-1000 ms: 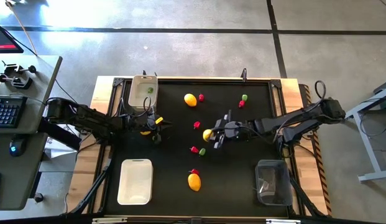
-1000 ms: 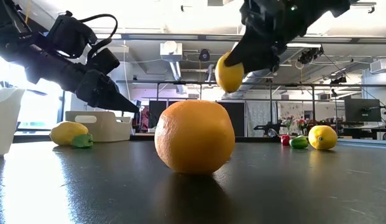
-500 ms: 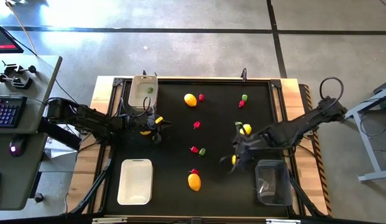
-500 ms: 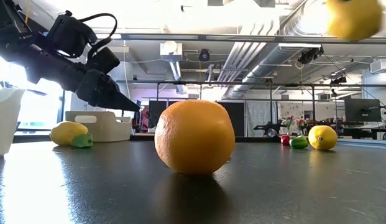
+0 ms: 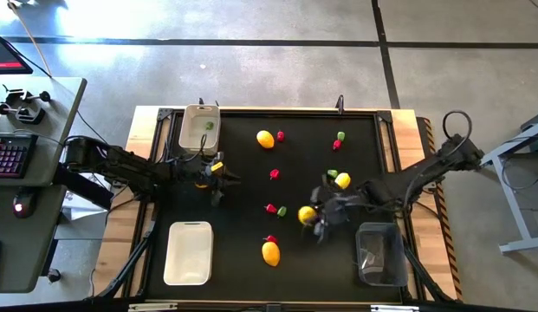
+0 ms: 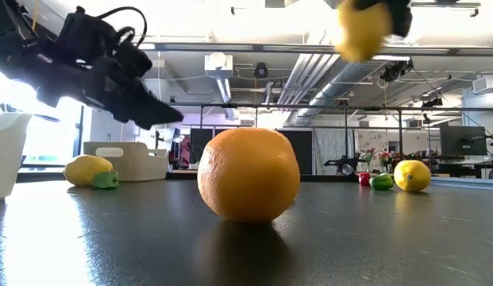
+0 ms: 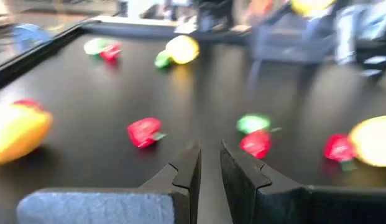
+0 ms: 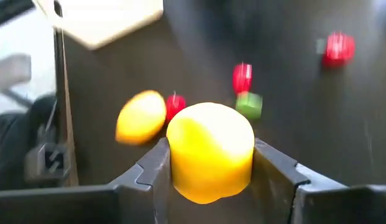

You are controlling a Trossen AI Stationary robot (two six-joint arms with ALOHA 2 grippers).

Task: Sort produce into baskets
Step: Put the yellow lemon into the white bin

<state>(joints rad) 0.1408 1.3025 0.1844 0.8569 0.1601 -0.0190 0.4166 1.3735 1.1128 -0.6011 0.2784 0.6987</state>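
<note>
The right gripper (image 8: pixel 210 163) is closed on a yellow lemon (image 8: pixel 210 152), one dark finger pressed to each side, and holds it in the air just beside the clear bin (image 5: pixel 379 254), on the side toward the middle of the black table (image 5: pixel 243 156). The right arm reaches in high from beyond the clear bin, bent at the elbow. The left gripper (image 7: pixel 207 168), far across the table from that bin and near the beige tub (image 5: pixel 199 127), holds nothing, its fingers only a narrow slit apart, its arm stretched out level.
</note>
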